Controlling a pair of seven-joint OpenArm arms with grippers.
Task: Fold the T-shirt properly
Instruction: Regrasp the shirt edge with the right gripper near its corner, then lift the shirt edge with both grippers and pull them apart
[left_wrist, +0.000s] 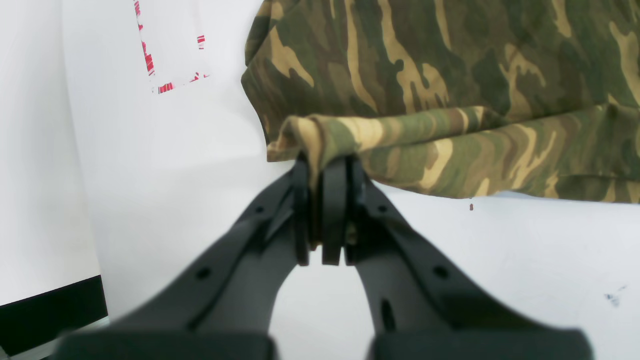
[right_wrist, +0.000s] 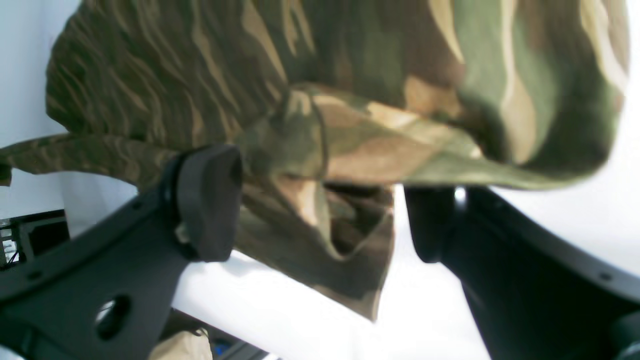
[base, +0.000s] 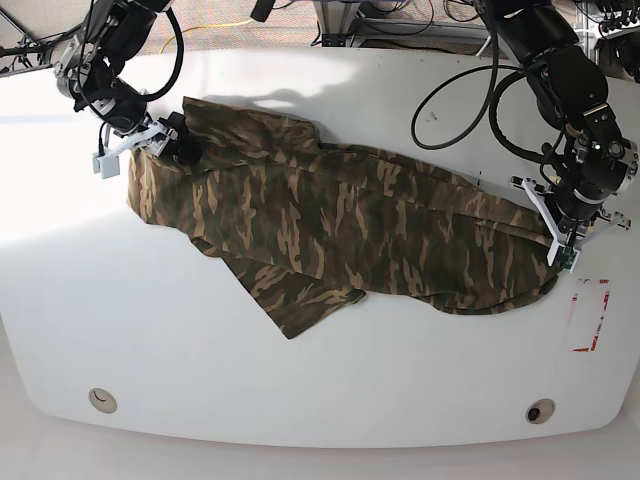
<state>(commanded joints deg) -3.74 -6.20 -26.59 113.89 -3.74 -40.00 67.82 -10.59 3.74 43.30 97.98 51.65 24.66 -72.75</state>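
T-shirt (base: 340, 225) spread across the middle of the white table (base: 300, 380), running from upper left to right in base view, wrinkled, not folded flat. One pointed flap reaching toward the near edge, lower centre.

Left gripper (left_wrist: 325, 175) at the shirt's right end in base view. Jaws together, clamped on a bunched fold of the hem; cloth pinched between the pads and rolled over them in the left wrist view. Rest of the cloth lying on the table beyond the pinch.

Right gripper (right_wrist: 320, 200) at the shirt's upper-left corner in base view. Jaws apart, cloth hanging between them in the right wrist view. Left-hand pad (right_wrist: 207, 200) touching cloth; the other pad partly under a drooping fold, contact there not clear. No firm grip visible. A loose corner lying on the table beyond the jaws.

Red-and-white marked rectangle (base: 588, 315) on the table just beside the left gripper, near the right edge. Two round holes (base: 100, 400) along the table's near edge. Cables (base: 460, 90) trailing from the arms at the far side.
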